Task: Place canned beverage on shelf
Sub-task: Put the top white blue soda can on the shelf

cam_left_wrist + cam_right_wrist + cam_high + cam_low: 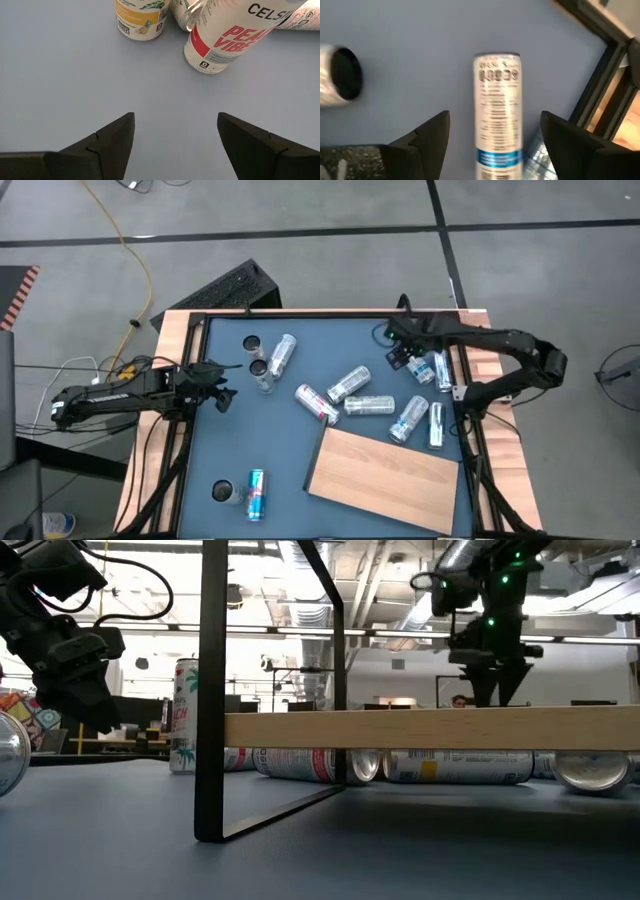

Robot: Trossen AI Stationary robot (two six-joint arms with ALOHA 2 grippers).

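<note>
The shelf (385, 475), a light wooden board, stands at the table's near right. In the low view the shelf (430, 728) is raised above the tabletop on a black metal frame (210, 690). Several beverage cans lie on their sides in the table's middle (348, 384). My right gripper (403, 358) hovers open near the far right corner, above a white and blue can (497, 120) that lies on the tabletop between and below its fingers. My left gripper (222, 395) waits open at the left edge, short of an upright red-lettered can (225, 40) and another upright can (140, 17).
Two more cans, one upright (222, 492) and one lying (256, 494), are at the near left. Further cans lie along the right edge (436, 425). A black frame rail (600, 90) and the wooden table border (480, 365) run close beside my right gripper.
</note>
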